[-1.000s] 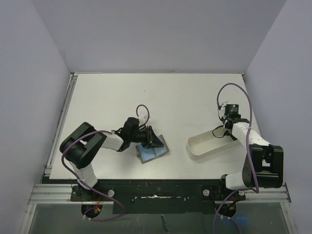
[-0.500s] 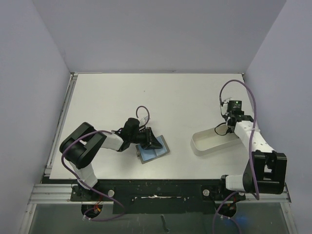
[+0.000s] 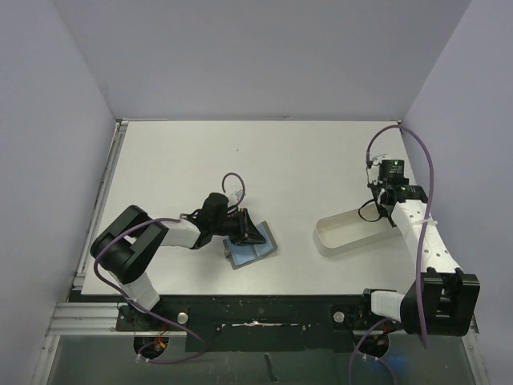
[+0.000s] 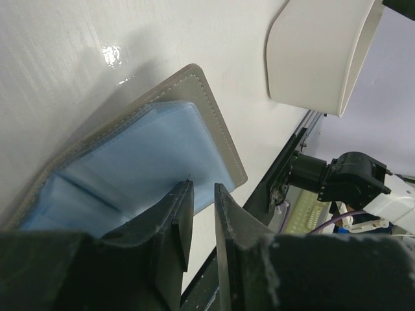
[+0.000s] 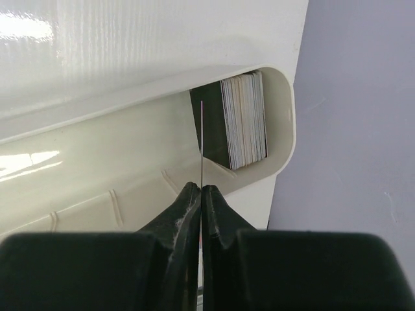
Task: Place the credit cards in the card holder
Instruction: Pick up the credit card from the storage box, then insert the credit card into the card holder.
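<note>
The card holder [image 3: 253, 252] lies open near the table's middle, blue lining up, grey-olive rim showing in the left wrist view [image 4: 214, 116]. My left gripper [image 3: 250, 230] rests over its blue lining [image 4: 130, 168]; the jaws stand a narrow gap apart with nothing between them [image 4: 202, 188]. My right gripper [image 3: 390, 195] hangs over the right end of the white tray [image 3: 341, 237]. It is shut [image 5: 201, 188] on one thin credit card [image 5: 201, 142], seen edge-on. A stack of credit cards [image 5: 243, 128] stands on edge at the tray's end.
The white tray [image 5: 97, 162] lies at an angle near the right wall; it also shows in the left wrist view [image 4: 318, 58]. Purple cables loop over both arms. The table's front rail runs along the near edge.
My right gripper has moved up with the card, away from the tray's floor. The tray has shifted slightly right. The left arm has barely moved.
</note>
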Controlling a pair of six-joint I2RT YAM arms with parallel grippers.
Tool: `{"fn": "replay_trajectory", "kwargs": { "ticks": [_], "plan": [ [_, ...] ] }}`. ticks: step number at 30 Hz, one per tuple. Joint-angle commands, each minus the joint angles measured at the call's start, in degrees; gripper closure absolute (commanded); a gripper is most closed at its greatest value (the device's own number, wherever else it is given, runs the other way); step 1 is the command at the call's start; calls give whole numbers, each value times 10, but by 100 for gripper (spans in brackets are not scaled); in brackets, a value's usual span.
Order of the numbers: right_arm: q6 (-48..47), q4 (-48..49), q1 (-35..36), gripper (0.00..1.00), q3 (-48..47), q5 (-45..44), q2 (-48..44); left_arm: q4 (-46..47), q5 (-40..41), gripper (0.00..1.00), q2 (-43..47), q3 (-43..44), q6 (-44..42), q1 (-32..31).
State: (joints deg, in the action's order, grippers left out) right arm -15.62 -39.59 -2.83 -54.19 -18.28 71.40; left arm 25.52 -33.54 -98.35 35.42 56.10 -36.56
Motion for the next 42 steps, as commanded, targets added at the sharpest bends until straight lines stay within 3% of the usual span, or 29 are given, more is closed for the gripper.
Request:
{"fn": "replay_trajectory", "kwargs": {
  "ticks": [1,9,16,24,32,42],
  "plan": [
    [50,-25,14,100,-51,-3,-51,-16,14,80,42,19,-23,-1],
    [180,-129,30,100,-154,5,-44,-53,36,79,70,20,-28,-1],
    [313,-141,96,100,-193,50,-65,-98,65,79,86,34,-41,0],
    [405,-76,163,100,-144,153,-97,-122,92,79,109,28,-30,0],
    [485,40,296,100,-95,253,-95,-155,117,79,131,31,-27,0],
    [526,121,452,100,-78,247,-12,-182,144,79,109,49,-29,2]
  ]
}}
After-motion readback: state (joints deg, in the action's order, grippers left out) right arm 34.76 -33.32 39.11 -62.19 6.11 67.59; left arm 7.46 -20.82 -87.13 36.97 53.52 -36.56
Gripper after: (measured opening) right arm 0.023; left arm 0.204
